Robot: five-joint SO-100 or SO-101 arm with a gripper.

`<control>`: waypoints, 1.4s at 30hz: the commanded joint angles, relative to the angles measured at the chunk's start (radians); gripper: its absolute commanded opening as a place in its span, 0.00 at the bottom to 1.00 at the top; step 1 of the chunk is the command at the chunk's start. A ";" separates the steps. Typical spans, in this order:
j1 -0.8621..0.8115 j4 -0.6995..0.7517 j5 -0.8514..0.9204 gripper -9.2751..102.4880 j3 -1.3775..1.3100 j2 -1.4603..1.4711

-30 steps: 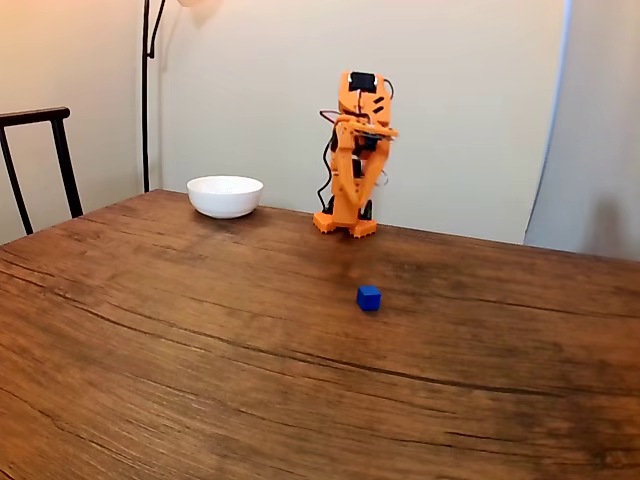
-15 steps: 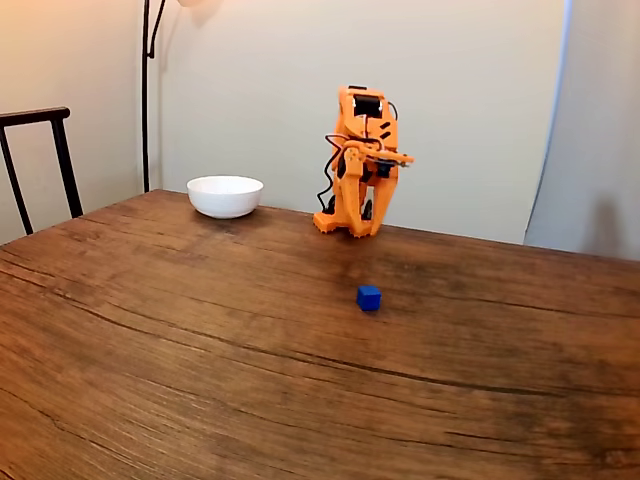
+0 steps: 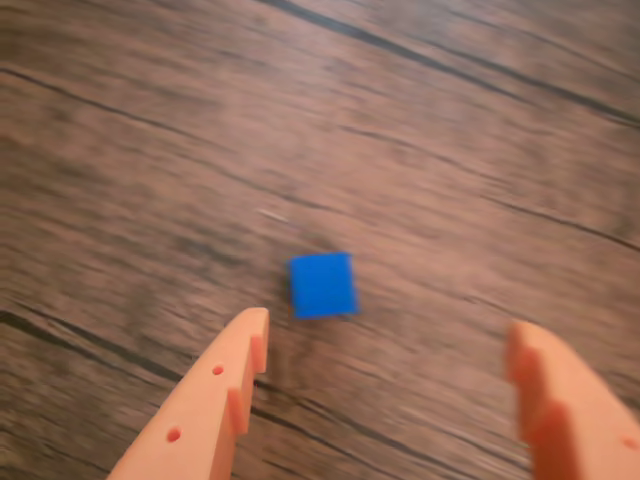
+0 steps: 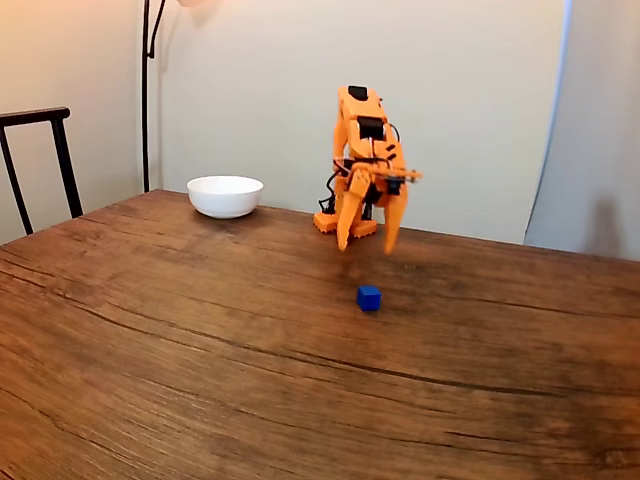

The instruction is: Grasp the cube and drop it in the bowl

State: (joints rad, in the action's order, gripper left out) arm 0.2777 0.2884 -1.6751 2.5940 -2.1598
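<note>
The cube [image 4: 369, 297] sits alone on the wooden surface [image 4: 200, 330], out in the open and nearer the camera than the arm in the fixed view. The orange gripper [image 4: 366, 247] hangs above the wood just behind it, tips pointing down, with its two fingers [image 4: 345, 222] spread wide and nothing between them. The fingertips stand clear of the cube — a strip of bare wood shows between them and its top edge.

The wrist view looks nearly straight down and shows the blue cube [image 3: 322, 284] as a blurred square on the grain, lying a little above the gripper [image 3: 385, 335] in the frame. One finger [image 3: 215, 395] rises from the lower left, the other from the lower right, and the cube lies closer to the left one than to the right, not centred in the gap.

The fixed view adds the wider setting: the white bowl [image 4: 225, 195] rests well to the left of the arm's base, far from the cube, near the back edge of the surface. A dark chair [image 4: 40, 160] stands at the far left and a thin lamp pole [image 4: 146, 90] runs up the pale wall behind the bowl.
</note>
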 commanded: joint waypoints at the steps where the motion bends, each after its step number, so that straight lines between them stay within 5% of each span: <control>1: 0.006 -0.114 0.009 0.42 0.020 -0.003; 42: 0.057 -0.150 0.046 0.41 -0.198 0.485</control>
State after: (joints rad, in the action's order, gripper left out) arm 0.3313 0.1534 -1.6352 2.4344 -1.6751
